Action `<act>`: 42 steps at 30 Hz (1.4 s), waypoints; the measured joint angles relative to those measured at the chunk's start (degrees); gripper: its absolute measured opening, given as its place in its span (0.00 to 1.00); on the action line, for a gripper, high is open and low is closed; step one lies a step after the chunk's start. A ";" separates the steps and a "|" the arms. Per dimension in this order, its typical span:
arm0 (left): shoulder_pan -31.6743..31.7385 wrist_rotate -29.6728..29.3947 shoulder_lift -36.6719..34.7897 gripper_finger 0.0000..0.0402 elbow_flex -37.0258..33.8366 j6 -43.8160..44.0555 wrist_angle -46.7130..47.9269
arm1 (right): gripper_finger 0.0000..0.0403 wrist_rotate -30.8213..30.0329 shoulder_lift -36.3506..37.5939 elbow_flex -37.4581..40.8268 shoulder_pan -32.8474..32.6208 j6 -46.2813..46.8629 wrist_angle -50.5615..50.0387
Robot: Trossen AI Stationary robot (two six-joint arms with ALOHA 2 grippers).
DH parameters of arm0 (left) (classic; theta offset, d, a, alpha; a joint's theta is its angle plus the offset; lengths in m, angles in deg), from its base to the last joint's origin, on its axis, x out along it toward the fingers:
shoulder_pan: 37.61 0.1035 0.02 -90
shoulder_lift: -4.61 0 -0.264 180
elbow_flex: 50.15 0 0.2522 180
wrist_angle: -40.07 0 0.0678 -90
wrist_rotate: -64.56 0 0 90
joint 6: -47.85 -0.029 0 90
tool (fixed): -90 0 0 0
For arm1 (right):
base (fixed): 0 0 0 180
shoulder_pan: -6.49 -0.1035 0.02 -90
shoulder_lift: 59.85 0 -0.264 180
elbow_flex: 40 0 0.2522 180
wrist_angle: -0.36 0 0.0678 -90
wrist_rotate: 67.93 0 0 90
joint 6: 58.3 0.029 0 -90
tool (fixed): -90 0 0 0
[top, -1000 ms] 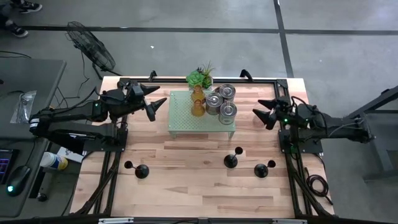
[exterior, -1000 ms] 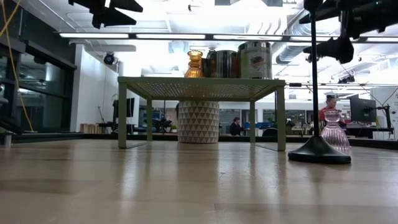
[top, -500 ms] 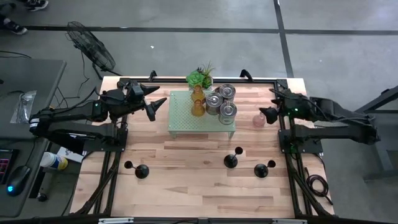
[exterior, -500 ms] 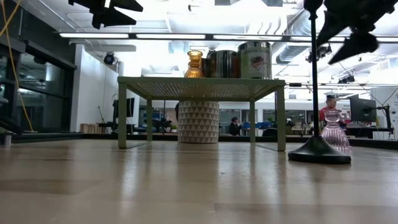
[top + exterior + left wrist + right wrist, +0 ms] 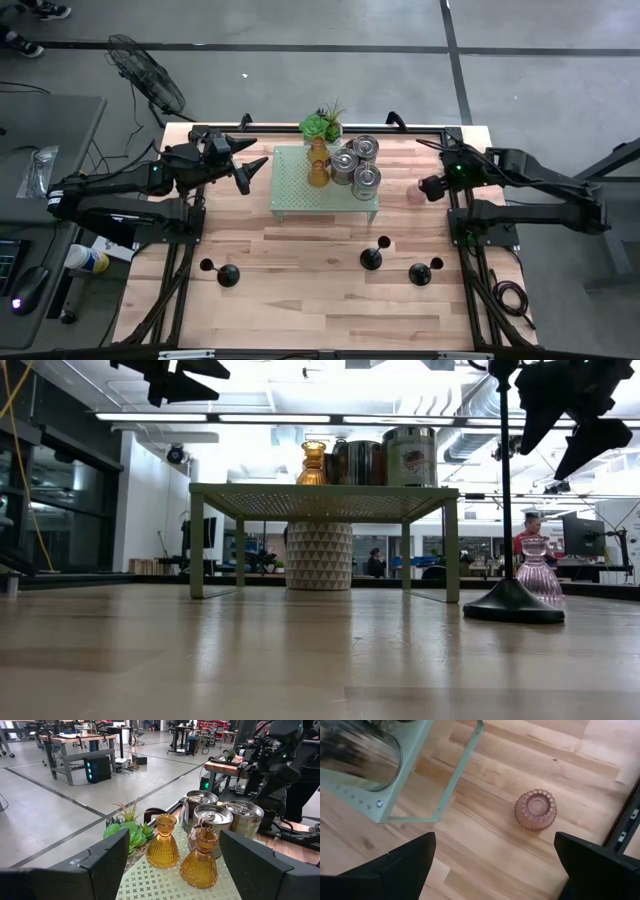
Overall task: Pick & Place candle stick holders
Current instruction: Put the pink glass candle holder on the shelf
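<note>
The left gripper [image 5: 252,164] waits wide open and empty just beside the green stand [image 5: 290,200], which holds 2 orange glass holders [image 5: 199,860] and 3 silver tins [image 5: 358,165]. To its right, the pink glass holder [image 5: 416,194] sits on the table under the right gripper [image 5: 432,170], which is wide open and empty. I think the right gripper should first centre itself and go down so 1 finger lands on each side of the pink holder, then squeeze softly so it does not tip.

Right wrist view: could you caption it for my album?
Open right pincer hovering over a pink glass holder on the wooden table, beside the green stand.
</note>
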 joint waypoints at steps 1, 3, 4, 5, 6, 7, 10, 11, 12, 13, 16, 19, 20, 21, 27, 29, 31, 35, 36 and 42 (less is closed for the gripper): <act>0.01 0.00 0.00 0.76 0.00 0.00 0.02 | 0.99 0.07 -0.05 0.00 0.00 0.52 0.17; 0.00 0.02 0.00 0.76 0.00 0.00 0.04 | 0.99 0.29 -0.15 0.00 0.00 0.80 0.86; 0.00 0.02 0.00 0.76 0.00 0.00 0.04 | 0.99 0.27 -0.10 0.00 0.00 0.78 1.06; 0.00 0.02 0.00 0.76 0.00 0.00 0.04 | 0.99 0.21 -0.11 0.00 0.02 0.81 1.05; 0.00 0.04 0.00 0.76 0.00 0.00 0.04 | 0.99 0.34 -0.29 0.00 0.02 0.98 1.05; 0.00 0.04 0.00 0.76 0.00 0.00 0.04 | 0.99 1.07 -0.43 0.00 0.00 1.09 1.07; 0.02 0.11 0.00 0.76 0.00 0.00 0.04 | 0.99 3.97 -1.06 0.00 -0.01 1.11 1.19; 0.02 0.17 0.00 0.76 0.00 0.00 0.04 | 0.99 4.52 -1.21 0.02 -0.02 1.11 1.29; 0.00 0.17 0.00 0.76 0.00 0.00 0.06 | 0.99 4.71 -1.27 0.02 -0.01 0.98 1.26; 0.00 0.17 0.00 0.76 0.00 0.00 0.07 | 0.99 4.74 -1.38 0.02 0.00 0.72 1.26; 0.01 0.17 0.00 0.76 0.00 -0.42 0.09 | 0.99 3.80 -1.71 0.02 0.00 0.55 1.27; 0.01 0.17 0.02 0.76 0.00 -0.51 0.09 | 0.99 3.50 -1.88 0.04 0.00 0.54 0.99; 0.00 0.17 0.00 0.76 0.00 -0.53 0.09 | 0.99 3.47 -2.16 0.04 0.02 1.00 0.43; 0.00 0.17 0.02 0.76 0.00 -0.60 0.09 | 0.99 3.42 -2.43 0.04 0.12 1.88 -0.68; 0.00 0.14 0.02 0.76 0.00 -1.95 0.11 | 0.99 0.73 -8.47 0.07 4.43 6.50 -10.55; 0.01 0.13 0.02 0.76 0.00 -1.96 0.10 | 0.99 0.88 -10.84 0.07 6.47 6.28 -11.14; 0.02 0.13 0.02 0.76 0.00 -1.97 0.11 | 0.99 1.14 -13.09 0.07 8.36 5.94 -10.58; 0.01 0.01 0.02 0.76 0.00 -1.95 0.11 | 0.99 0.46 -17.18 0.07 11.93 4.99 -9.81; 0.02 0.00 0.02 0.76 0.00 -1.97 0.11 | 0.99 0.06 -18.16 0.07 13.01 4.88 -9.65; 0.01 0.00 0.02 0.76 0.00 -1.96 0.24 | 0.96 -2.43 -22.45 0.07 18.09 2.48 -8.88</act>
